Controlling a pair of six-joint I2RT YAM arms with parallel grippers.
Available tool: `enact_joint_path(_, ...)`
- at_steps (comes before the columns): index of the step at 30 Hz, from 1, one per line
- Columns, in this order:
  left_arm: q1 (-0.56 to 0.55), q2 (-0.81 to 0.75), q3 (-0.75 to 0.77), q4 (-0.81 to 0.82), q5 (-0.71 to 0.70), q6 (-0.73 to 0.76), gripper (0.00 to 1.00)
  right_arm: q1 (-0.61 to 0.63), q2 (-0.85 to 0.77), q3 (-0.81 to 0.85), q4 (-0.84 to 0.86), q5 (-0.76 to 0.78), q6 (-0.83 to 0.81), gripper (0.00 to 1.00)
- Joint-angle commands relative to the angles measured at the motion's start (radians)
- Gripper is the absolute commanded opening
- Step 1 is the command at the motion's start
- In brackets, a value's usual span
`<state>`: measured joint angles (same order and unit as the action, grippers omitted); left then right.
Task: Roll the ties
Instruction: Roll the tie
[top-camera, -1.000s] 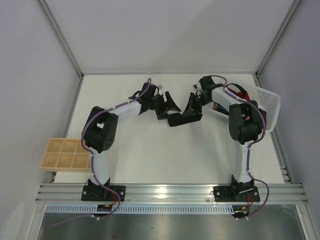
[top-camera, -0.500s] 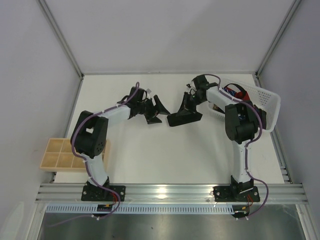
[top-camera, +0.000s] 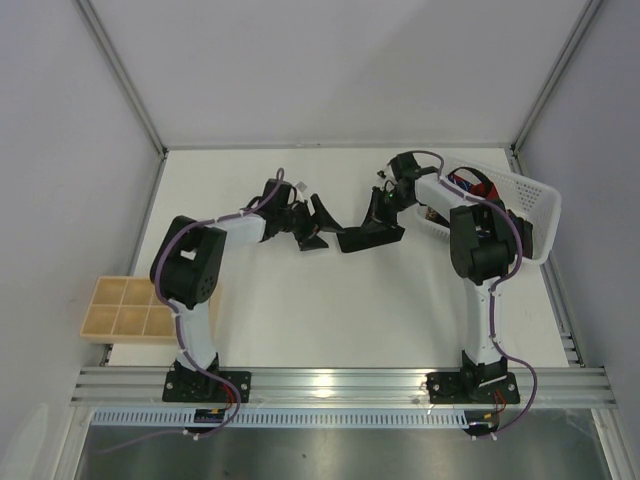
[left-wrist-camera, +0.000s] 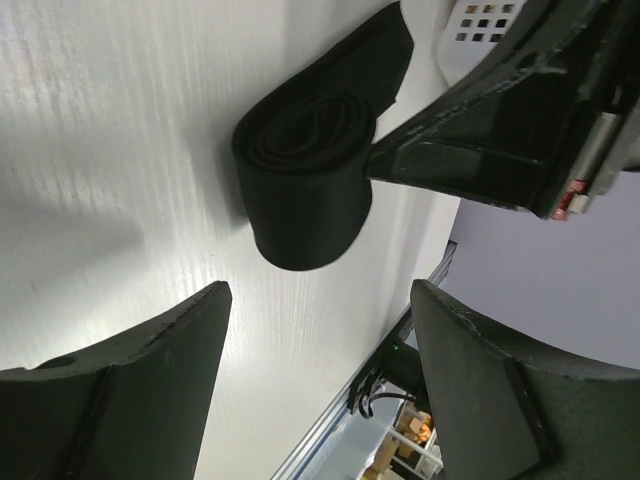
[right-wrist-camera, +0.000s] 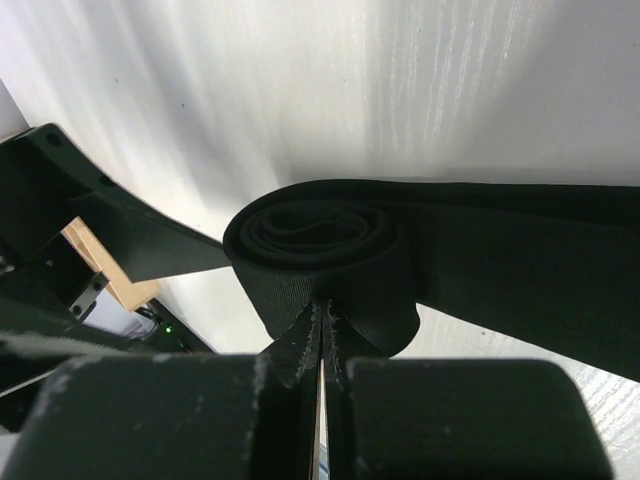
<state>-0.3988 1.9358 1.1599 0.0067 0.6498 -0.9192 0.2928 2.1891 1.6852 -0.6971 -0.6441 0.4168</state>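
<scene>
Mostly, the risk sits in the middle of the table (top-camera: 300, 330), toward its far edge. At the left edge, a wooden compartment tray (top-camera: 128, 304) overhangs the table and plays no part.

Next comes the left gripper (top-camera: 320, 222), fingers spread wide and holding nothing, pointed at the coil from just beside it. If it closes off-centre, it may crush the coil into an oval or push it along the smooth tabletop instead of trapping it.

The black tie (top-camera: 368, 238) is partly rolled. The coil stands on its edge just right of the table's middle, and the free length runs off toward the right edge. The inner turns look loose and uneven, so they could telescope out sideways or spring open if the tension drops.

The right gripper (right-wrist-camera: 320, 325) is pressed together on the coil's outer wrap, as far as its own camera shows. It appears to pinch only one thin layer, which could slip free.

At the far right corner, the white basket (top-camera: 535, 215) holds more ties, and the trailing length could drag against it.

No brand, label or writing is readable anywhere.
</scene>
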Motion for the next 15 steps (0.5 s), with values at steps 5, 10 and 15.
enact_joint_path(5,-0.029,0.081,0.098,-0.025,0.015,-0.015,0.78,-0.014,0.004,0.034,-0.013,0.024,-0.03,0.0)
enact_joint_path(10,-0.035,0.103,0.121,-0.03,0.011,-0.018,0.78,-0.015,0.011,0.034,-0.005,0.034,-0.029,0.0)
enact_joint_path(15,-0.038,0.13,0.144,-0.031,0.01,-0.018,0.78,-0.02,0.018,0.036,-0.008,0.035,-0.033,0.0)
